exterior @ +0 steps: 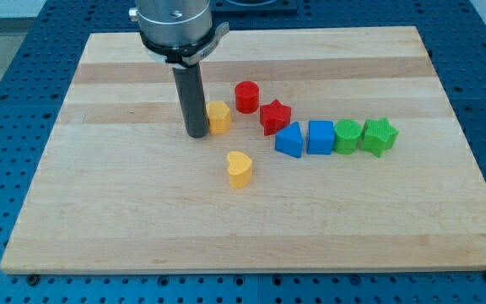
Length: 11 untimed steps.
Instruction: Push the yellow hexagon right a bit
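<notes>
The single camera view shows the tip [197,134] of the tool, a plain rod with nothing to spread or pinch, touching the left side of the yellow hexagon [219,116] near the middle of the worktop [99,219]. The push seems under way; next comes a short slide right, stopping short of the red star [275,116].

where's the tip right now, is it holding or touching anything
My tip: no gripper, holds nothing; at the view's left side of the yellow hexagon, against it or nearly so.
</notes>
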Motion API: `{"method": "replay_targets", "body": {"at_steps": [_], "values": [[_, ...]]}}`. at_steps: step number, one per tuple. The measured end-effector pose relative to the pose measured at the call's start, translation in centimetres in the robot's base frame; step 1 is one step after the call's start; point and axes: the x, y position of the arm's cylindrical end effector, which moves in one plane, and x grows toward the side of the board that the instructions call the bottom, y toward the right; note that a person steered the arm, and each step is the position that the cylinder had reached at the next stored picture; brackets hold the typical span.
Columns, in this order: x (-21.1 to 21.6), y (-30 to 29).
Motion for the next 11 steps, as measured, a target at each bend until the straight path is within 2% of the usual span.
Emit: {"method": "replay_targets", "body": {"at_steps": [3,5,11], "values": [[-0.7,-0.2],[-2.1,-2.5],[-2.1,0.9]]}}
